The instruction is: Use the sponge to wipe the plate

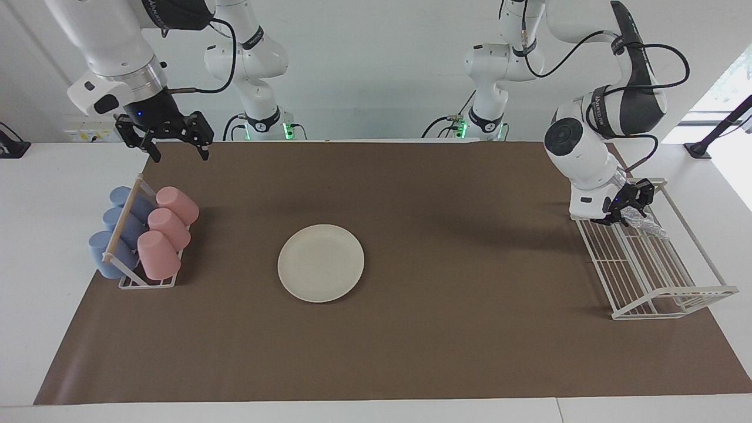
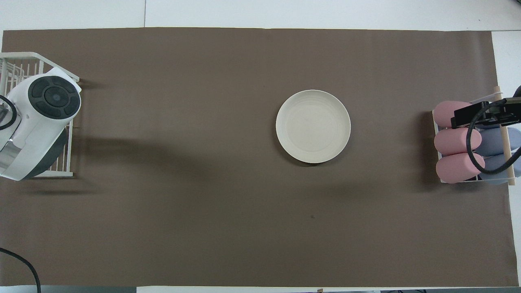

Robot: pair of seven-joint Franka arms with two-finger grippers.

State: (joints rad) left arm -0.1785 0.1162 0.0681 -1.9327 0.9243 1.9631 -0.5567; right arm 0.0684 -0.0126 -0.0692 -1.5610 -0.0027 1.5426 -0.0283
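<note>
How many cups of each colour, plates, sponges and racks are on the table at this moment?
Pink cups: 3
Blue cups: 3
Plate: 1
Sponge: 1
Cup rack: 1
Wire rack: 1
Total: 10

The plate point(image 1: 321, 263) lies mid-mat point(image 1: 411, 352). The cup rack point(image 1: 141, 241) stands at the mat's edge toward the right arm's end; the wire rack point(image 1: 646, 264) stands at the edge toward the left arm's end — the sponge point(image 1: 643, 222) lies in it, at its end nearer the robots.
</note>
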